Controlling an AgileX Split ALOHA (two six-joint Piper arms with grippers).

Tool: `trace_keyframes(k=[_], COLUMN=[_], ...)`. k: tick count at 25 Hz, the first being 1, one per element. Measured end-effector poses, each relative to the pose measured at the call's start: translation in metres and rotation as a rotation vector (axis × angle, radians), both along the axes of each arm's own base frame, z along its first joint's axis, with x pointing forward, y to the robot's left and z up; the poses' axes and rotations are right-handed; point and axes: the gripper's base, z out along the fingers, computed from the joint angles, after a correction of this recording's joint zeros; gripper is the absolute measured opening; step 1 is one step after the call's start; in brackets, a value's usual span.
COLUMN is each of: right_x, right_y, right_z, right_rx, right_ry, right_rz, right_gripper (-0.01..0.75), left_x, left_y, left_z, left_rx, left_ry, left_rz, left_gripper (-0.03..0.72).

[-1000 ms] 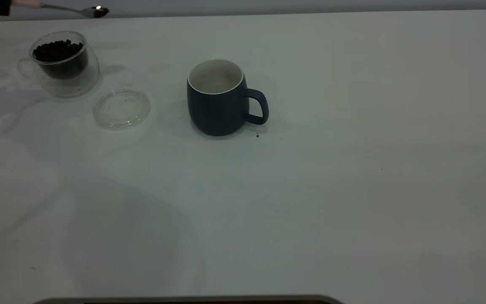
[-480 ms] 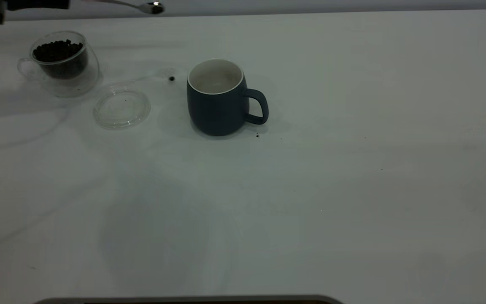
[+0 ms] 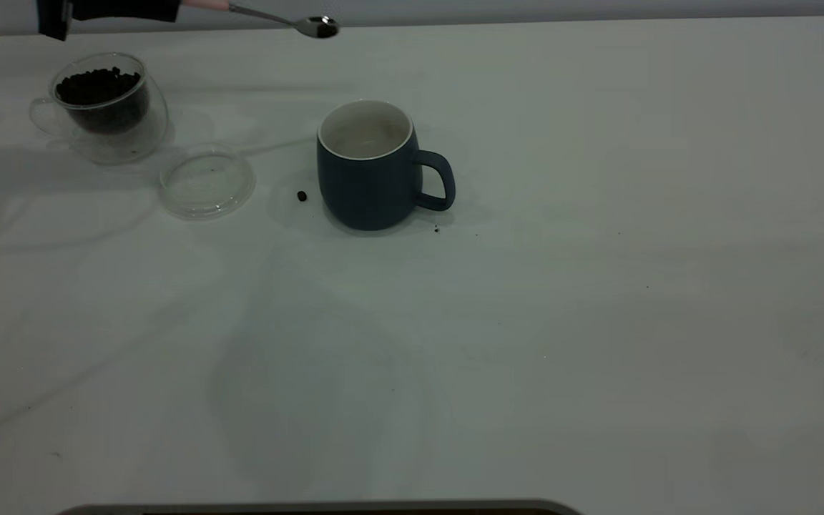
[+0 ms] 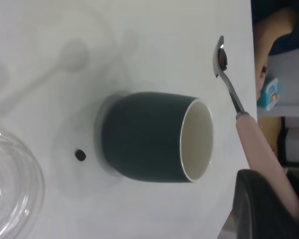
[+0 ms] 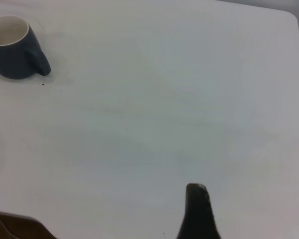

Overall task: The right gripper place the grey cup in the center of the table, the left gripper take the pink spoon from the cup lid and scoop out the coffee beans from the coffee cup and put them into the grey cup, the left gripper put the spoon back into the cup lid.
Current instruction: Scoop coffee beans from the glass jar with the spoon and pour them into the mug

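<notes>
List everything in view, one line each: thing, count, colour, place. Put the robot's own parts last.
Large plain white table: one, white, under everything.
Rounded dark blue-grey mug: one, off-white inside, upright near the table's middle, handle toward the right arm's side.
Clear double-walled glass cup: one, transparent, far left of the mug.
Dark coffee beans: a heap, brown-black, inside the glass cup.
Single loose coffee bean: one, dark, on the table just left of the mug.
Flat round transparent lid: one, clear, between glass cup and mug.
Pink-handled metal teaspoon: one, held in the air above and behind the mug.
Left gripper: dark, shut on the spoon's handle.
Right gripper: one dark finger visible, above bare table.
</notes>
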Motion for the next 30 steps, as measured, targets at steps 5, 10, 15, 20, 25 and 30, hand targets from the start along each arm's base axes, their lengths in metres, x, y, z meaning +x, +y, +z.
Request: trace_keyframes(k=[5, 10, 15, 20, 25, 30], right_x=[0.0, 0.0, 0.0, 0.0, 0.0, 0.0], right_y=[0.0, 0.0, 0.0, 0.0, 0.0, 0.0], right_z=[0.0, 0.0, 0.0, 0.0, 0.0, 0.0], right_rx=[0.0, 0.0, 0.0, 0.0, 0.001, 0.002], right_ry=[0.0, 0.0, 0.0, 0.0, 0.0, 0.0], right_rz=[0.0, 0.0, 0.0, 0.0, 0.001, 0.001], right_gripper=[0.588, 0.588, 0.588, 0.588, 0.588, 0.588], left_x=[-0.002, -0.003, -0.005, -0.007, -0.008, -0.012], left_y=[-0.013, -0.019, -0.022, -0.028, -0.039, -0.046], left_z=[-0.002, -0.003, -0.005, -0.007, -0.008, -0.011], left_rx=[0.019, 0.041, 0.068, 0.095, 0.106, 0.154], left_ry=[0.003, 0.006, 0.009, 0.0, -0.04, -0.142], left_rz=[-0.043, -0.071, -0.099, -0.14, -0.195, -0.319], left_gripper=[0.135, 0.135, 0.135, 0.135, 0.135, 0.135])
